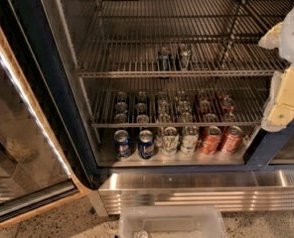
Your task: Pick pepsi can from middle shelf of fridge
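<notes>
The fridge (47, 83) stands open, with a dark blue frame and chrome wire racks. On the middle shelf (137, 74) a dark blue pepsi can (164, 58) stands upright, just left of a pale silver-green can (184, 56). My gripper (284, 103), cream and white, hangs at the right edge of the camera view in front of the fridge's right side. It is well to the right of the pepsi can, slightly lower, and apart from it. It holds nothing that I can see.
The fridge floor beneath the lower rack (177, 124) holds rows of cans: two blue ones (134, 144), pale ones (179, 140), orange-red ones (221, 140). The glass door (18, 133) stands open at left. A clear plastic bin (172, 222) sits on the floor below the ribbed steel panel (196, 195).
</notes>
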Controlling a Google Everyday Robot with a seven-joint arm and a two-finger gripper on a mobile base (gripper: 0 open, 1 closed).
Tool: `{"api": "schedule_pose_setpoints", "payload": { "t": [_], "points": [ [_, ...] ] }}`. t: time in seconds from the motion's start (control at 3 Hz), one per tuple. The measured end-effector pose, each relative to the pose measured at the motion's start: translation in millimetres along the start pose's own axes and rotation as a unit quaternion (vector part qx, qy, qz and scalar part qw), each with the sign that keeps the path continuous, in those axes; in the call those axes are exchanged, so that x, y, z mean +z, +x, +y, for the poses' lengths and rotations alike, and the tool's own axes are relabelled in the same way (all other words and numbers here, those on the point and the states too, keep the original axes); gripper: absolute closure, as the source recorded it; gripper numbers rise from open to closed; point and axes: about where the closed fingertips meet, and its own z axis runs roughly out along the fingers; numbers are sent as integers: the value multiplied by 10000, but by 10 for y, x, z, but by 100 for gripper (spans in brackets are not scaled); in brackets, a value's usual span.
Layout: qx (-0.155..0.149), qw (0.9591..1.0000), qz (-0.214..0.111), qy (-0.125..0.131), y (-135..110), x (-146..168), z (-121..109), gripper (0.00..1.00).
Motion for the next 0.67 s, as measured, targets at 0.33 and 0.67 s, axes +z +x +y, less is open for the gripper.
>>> {"api": "schedule_pose_setpoints", "payload": {
  "t": [0.33,0.67],
  "points": [
    [1,10000,-1,0,0,0,0,0],
    [221,9994,-223,162,-49,59,23,0]
  ]
}}
